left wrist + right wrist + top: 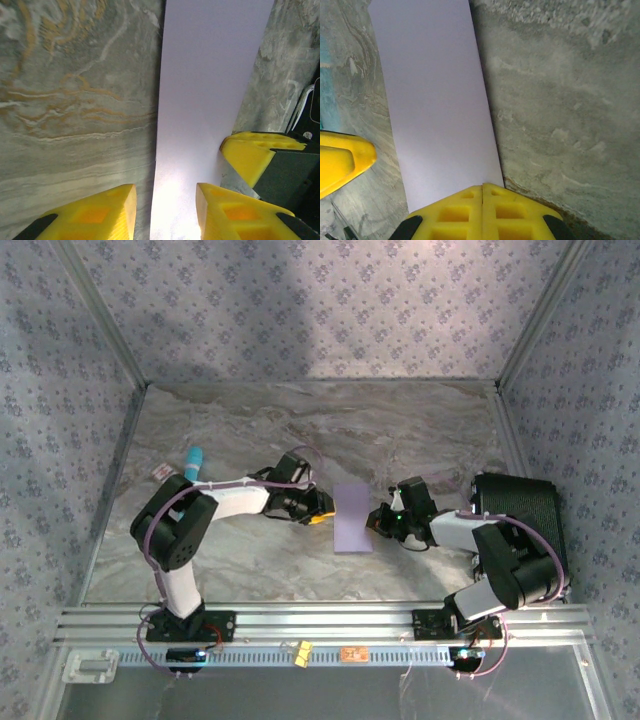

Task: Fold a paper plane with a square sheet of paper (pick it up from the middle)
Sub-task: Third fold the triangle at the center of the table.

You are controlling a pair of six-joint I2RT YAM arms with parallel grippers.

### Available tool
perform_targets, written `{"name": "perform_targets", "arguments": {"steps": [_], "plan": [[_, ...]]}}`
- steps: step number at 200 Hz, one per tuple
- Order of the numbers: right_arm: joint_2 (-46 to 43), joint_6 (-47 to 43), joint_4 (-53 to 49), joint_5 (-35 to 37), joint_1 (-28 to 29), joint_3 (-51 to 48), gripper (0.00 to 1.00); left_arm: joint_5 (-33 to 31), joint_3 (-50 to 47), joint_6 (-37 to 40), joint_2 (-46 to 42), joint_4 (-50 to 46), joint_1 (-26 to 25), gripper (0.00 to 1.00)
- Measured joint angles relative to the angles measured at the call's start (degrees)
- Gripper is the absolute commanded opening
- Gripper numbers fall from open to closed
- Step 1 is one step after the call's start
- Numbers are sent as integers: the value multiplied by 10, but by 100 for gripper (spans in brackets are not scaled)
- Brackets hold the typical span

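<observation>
The sheet of paper (352, 518) lies flat on the marble table as a narrow lavender rectangle, about half as wide as it is long; no pointed paper plane shape is in view. My left gripper (322, 510) is open at the sheet's left edge. In the left wrist view one yellow finger (100, 215) is over bare table and the other over the paper (210, 90). My right gripper (378, 522) is at the right edge. Its fingers (465, 210) are pressed together, tips on the edge of the flat paper (435, 100).
A teal cylinder (193, 458) and a small white tag (160, 471) lie behind the left arm. A black box (520, 515) stands at the right, beside the right arm. Patterned walls enclose the table on three sides.
</observation>
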Motion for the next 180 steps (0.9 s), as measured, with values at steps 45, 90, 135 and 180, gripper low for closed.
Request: {"name": "perform_targets", "arguments": {"steps": [45,90,135,180], "plan": [[0,4,0,0,0,-1,5,4,5,-6,13,9,-6,33],[0,4,0,0,-1,-1,5,5,12,-7,35,9,-8,32],[0,4,-1,0,-2,-1,5,9,23,-10,38,10,-17,29],[0,4,-2,0,-2,-1,5,10,23,-12,44,11,-20,30]]}}
